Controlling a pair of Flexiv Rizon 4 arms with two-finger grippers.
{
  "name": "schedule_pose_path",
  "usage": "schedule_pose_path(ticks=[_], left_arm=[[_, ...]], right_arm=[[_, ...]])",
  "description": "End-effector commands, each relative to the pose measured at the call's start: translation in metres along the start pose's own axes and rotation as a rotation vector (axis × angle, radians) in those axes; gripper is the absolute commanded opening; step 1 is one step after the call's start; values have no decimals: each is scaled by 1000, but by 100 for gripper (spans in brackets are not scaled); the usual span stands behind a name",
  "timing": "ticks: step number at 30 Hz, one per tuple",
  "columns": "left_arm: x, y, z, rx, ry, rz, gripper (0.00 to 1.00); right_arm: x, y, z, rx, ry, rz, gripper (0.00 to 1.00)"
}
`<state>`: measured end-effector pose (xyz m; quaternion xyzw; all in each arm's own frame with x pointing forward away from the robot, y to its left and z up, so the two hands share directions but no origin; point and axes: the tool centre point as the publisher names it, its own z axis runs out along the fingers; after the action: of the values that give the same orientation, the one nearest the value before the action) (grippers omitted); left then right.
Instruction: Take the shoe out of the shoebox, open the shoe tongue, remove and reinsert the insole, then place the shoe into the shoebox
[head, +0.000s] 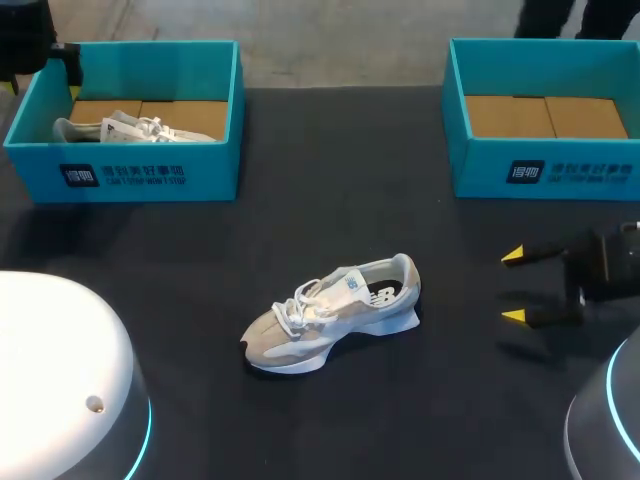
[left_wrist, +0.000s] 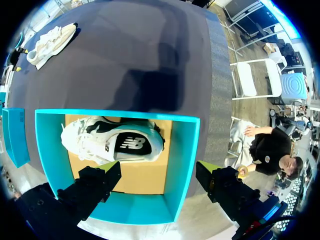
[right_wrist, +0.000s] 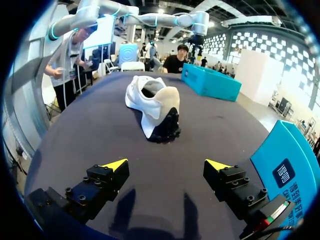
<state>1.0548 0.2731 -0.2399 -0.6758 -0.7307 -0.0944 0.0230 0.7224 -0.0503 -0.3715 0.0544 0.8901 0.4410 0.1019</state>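
A grey and white shoe (head: 335, 310) lies on its sole in the middle of the black table, toe toward the near left. The right wrist view shows this shoe (right_wrist: 152, 105) heel-first, well ahead of my right gripper (right_wrist: 167, 167), which is open and empty. In the head view the right gripper (head: 513, 287) hovers to the right of the shoe. A second white shoe (left_wrist: 112, 142) lies on its sole in the left teal shoebox (left_wrist: 182, 165). My left gripper (left_wrist: 157, 172) hangs open above that box, holding nothing.
The left shoebox (head: 150, 175) stands at the far left of the table. A second teal shoebox (head: 545, 165) with a bare cardboard floor is at the far right, close beside the right gripper (right_wrist: 287, 165). White robot bases occupy both near corners.
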Motion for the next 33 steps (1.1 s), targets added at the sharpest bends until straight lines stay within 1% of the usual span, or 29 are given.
schedule_pose_path(ticks=[1, 11, 13, 16, 19, 20, 24, 27, 29, 30, 33], left_arm=[[0, -1, 0, -2, 0, 0, 100], [0, -1, 0, -2, 0, 0, 100], [0, -1, 0, -2, 0, 0, 100], [0, -1, 0, -2, 0, 0, 100], [0, -1, 0, -2, 0, 0, 100], [0, -1, 0, -2, 0, 0, 100], [0, -1, 0, -2, 0, 0, 100], [0, -1, 0, -2, 0, 0, 100], [0, -1, 0, -2, 0, 0, 100], [0, -1, 0, -2, 0, 0, 100], [0, -1, 0, -2, 0, 0, 100]], right_arm=[[0, 1, 1, 4, -2, 0, 100], [0, 1, 1, 4, -2, 0, 100], [-1, 1, 4, -3, 7, -6, 100], [-5, 4, 13, -13, 25, -24, 100], [-9, 11, 23, -7, 46, -45, 100], [-11, 15, 29, -16, 58, -53, 100], [-15, 23, 45, -12, 101, -73, 100], [-17, 25, 55, -8, 120, -80, 100], [-18, 25, 56, -11, 125, -80, 100], [-19, 27, 62, -14, 130, -82, 100], [-20, 30, 69, -18, 142, -88, 100]])
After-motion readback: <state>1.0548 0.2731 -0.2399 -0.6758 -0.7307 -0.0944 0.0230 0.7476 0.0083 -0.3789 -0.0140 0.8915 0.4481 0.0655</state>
